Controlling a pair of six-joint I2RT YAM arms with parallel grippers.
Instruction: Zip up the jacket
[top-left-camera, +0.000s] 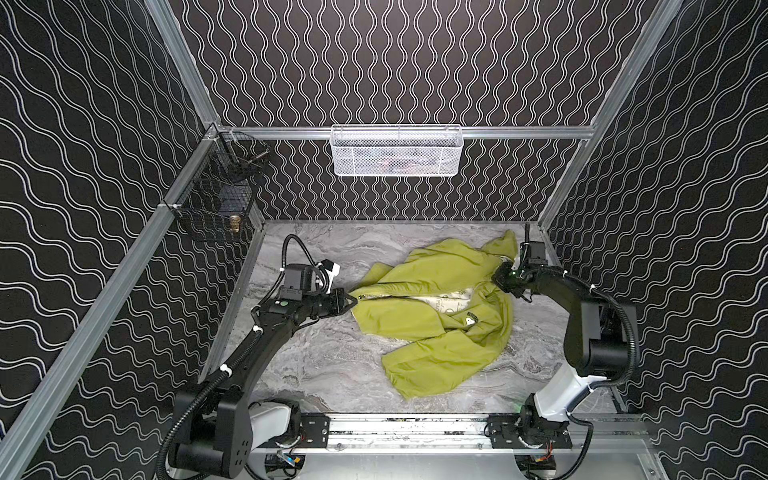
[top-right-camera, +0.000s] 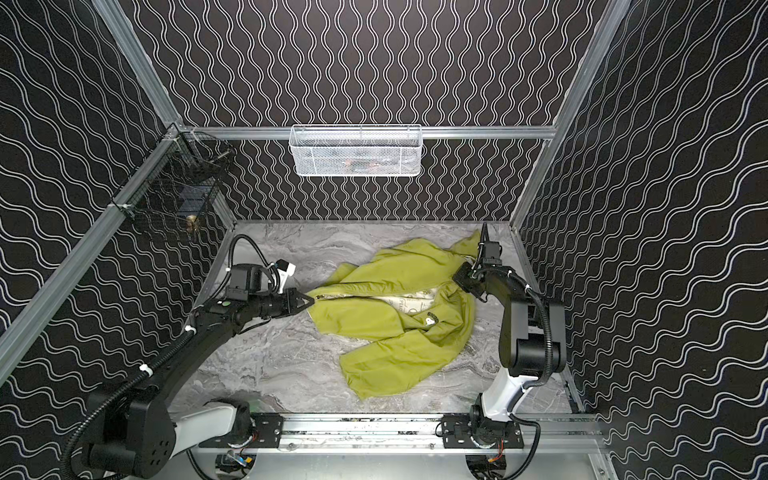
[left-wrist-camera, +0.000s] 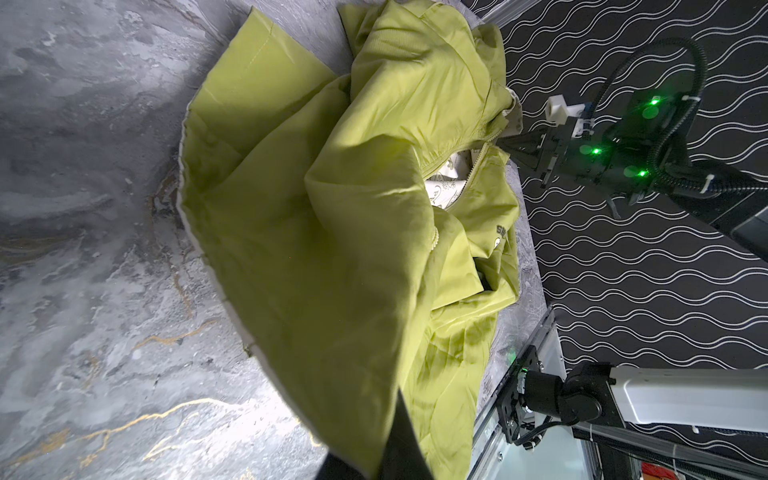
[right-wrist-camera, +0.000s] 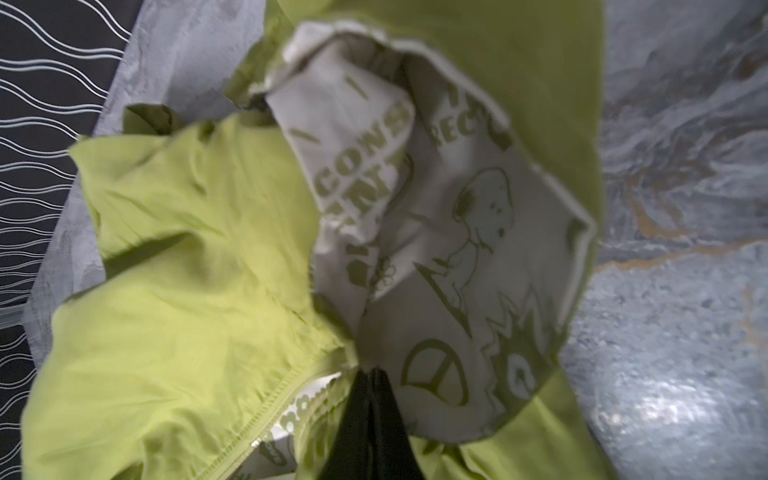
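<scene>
Left gripper (top-left-camera: 352, 300) pinches the jacket (top-left-camera: 436, 272) at the hem end, right gripper (right-wrist-camera: 370, 374) is clamped on the collar end.

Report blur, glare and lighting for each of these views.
Right wrist view: smeared with blur, the print inside the jacket soft. Left wrist view: sharp, glare on the table, green lamps on the right arm flaring. Both top views: sharp, evenly lit.
</scene>
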